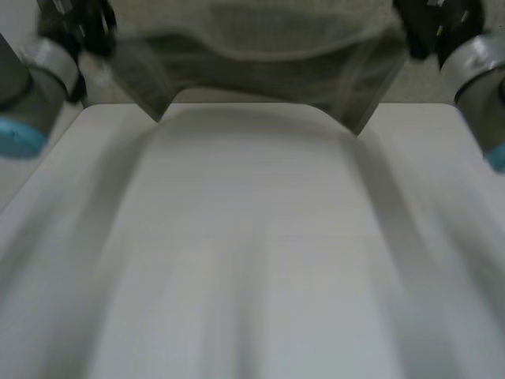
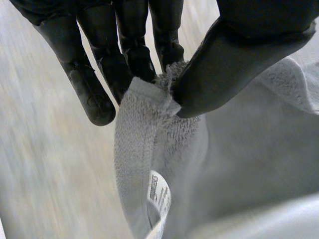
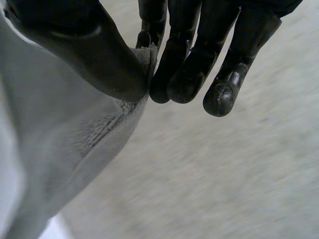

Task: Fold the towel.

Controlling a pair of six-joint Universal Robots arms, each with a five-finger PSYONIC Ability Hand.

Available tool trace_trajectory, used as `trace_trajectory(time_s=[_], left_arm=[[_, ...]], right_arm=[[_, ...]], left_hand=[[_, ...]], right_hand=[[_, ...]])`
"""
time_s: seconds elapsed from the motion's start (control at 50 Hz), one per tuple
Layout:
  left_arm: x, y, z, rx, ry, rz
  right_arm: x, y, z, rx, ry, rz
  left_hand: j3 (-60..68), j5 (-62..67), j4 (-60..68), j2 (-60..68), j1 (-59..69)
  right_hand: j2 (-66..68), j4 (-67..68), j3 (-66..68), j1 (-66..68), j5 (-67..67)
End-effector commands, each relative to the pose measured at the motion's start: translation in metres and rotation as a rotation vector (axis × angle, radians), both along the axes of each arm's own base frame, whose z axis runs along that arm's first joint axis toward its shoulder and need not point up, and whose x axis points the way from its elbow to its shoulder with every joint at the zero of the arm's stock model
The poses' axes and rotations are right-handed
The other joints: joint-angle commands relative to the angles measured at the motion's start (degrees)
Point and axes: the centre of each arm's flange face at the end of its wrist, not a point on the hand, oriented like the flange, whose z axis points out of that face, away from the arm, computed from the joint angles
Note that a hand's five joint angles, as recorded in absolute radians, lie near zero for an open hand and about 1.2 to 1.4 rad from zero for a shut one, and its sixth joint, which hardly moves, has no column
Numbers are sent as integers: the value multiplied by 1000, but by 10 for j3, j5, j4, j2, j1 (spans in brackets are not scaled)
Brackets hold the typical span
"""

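Head view sets the left arm (image 1: 39, 79), grey-jointed with a light-blue cap, at the upper left. Its black left hand (image 1: 83, 28) is raised above the far-left corner of the white tabletop (image 1: 252, 260). A grey terry towel (image 1: 252, 55) stretches from that hand across to the black right hand (image 1: 430, 28). It hangs as a wide sheet in the air over the tabletop's far edge, and its two lower corners reach down to about that edge. The tabletop is smooth and matte with a faint grain, and soft grey bands run along it from under the towel towards the camera. Past its far edge lies a light speckled floor (image 1: 418, 87). The grey right arm (image 1: 477, 75) comes in at the right. In the left wrist view the left hand (image 2: 129, 45) is grasping the towel (image 2: 239, 164), pinching a hemmed corner between thumb and fingers. A small white printed label (image 2: 159, 196) hangs from the hem just under the grip, and a pale streaked surface lies beneath. In the right wrist view the right hand (image 3: 194, 64) pinches another corner of the towel (image 3: 60, 149) between thumb and fingers, and the cloth falls away under the thumb above the speckled floor (image 3: 224, 189).
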Motion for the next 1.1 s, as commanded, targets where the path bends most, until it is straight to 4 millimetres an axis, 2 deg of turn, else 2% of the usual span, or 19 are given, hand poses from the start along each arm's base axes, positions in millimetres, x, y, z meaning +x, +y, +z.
trace_trajectory(time_s=[0.02, 0.04, 0.1, 0.2, 0.28, 0.3, 0.32, 0.34, 0.36, 0.4, 0.46, 0.54, 0.6, 0.62, 0.7, 0.76, 0.8, 0.96, 1.1], left_arm=[[9, 16, -90, 242, -57, 8], [11, 21, -102, 273, -63, 2], [17, 32, -108, 300, -69, -19], [37, 47, -92, 298, -66, -21], [43, 63, -70, 268, -62, -40], [43, 72, -61, 250, -61, -57], [44, 82, -45, 214, -60, -71], [44, 82, -45, 213, -60, -72], [45, 92, -27, 172, -53, -83], [46, 100, -13, 133, -48, -94], [51, 111, 5, 83, -47, -99], [54, 112, 8, 76, -44, -104], [54, 109, 2, 90, -44, -106], [52, 103, -10, 126, -45, -111], [47, 78, -55, 237, -57, -116], [45, 69, -64, 256, -58, -118], [43, 49, -82, 282, -58, -118], [39, 6, -114, 293, -57, -120], [36, -11, -127, 284, -58, -97]], right_arm=[[-17, 5, -78, 232, 64, 38], [-17, 5, -78, 233, 64, 38], [-30, 8, -95, 296, 73, 36], [-57, 10, -91, 331, 60, -12], [-72, 28, -59, 335, 42, -31], [-77, 36, -44, 344, 20, -32], [-77, 36, -44, 344, 20, -32], [-82, 45, -28, 349, -11, -25], [-82, 45, -28, 349, -12, -25], [-91, 61, 3, 334, -75, 9], [-92, 71, 21, 314, -111, 60], [-93, 69, 21, 328, -125, 83], [-93, 57, 1, 386, -128, 75], [-92, 48, -14, 426, -125, 70], [-91, 32, -35, 466, -108, 45], [-86, 18, -58, 500, -72, 17], [-82, 10, -68, 504, -52, 4], [-67, -24, -111, 510, 3, -62], [-59, -40, -128, 480, 3, -87]], left_hand=[[43, 45, 24, 48, 71], [43, 45, 24, 48, 71], [43, 45, 24, 48, 71], [43, 45, 24, 48, 71], [43, 45, 24, 48, 71], [43, 45, 24, 48, 71], [43, 45, 24, 48, 71], [43, 45, 24, 48, 71], [43, 45, 24, 48, 71], [43, 45, 24, 48, 71], [43, 45, 24, 48, 71], [43, 45, 24, 48, 71], [43, 45, 24, 48, 71], [43, 45, 24, 48, 71], [43, 45, 24, 48, 71], [43, 45, 24, 48, 71], [43, 45, 24, 48, 71], [43, 45, 24, 48, 71], [43, 45, 24, 48, 71]], right_hand=[[42, 36, 35, 40, 33], [42, 36, 35, 40, 33], [42, 36, 35, 40, 33], [42, 36, 35, 40, 33], [42, 36, 35, 40, 33], [42, 36, 35, 40, 33], [42, 36, 35, 40, 33], [42, 36, 35, 40, 33], [42, 36, 35, 40, 33], [42, 36, 35, 40, 33], [42, 36, 35, 40, 33], [42, 36, 35, 40, 33], [42, 36, 35, 40, 33], [42, 36, 35, 40, 33], [42, 36, 35, 40, 33], [42, 36, 35, 40, 33], [42, 36, 35, 40, 33], [42, 36, 35, 40, 33], [42, 36, 35, 40, 33]])
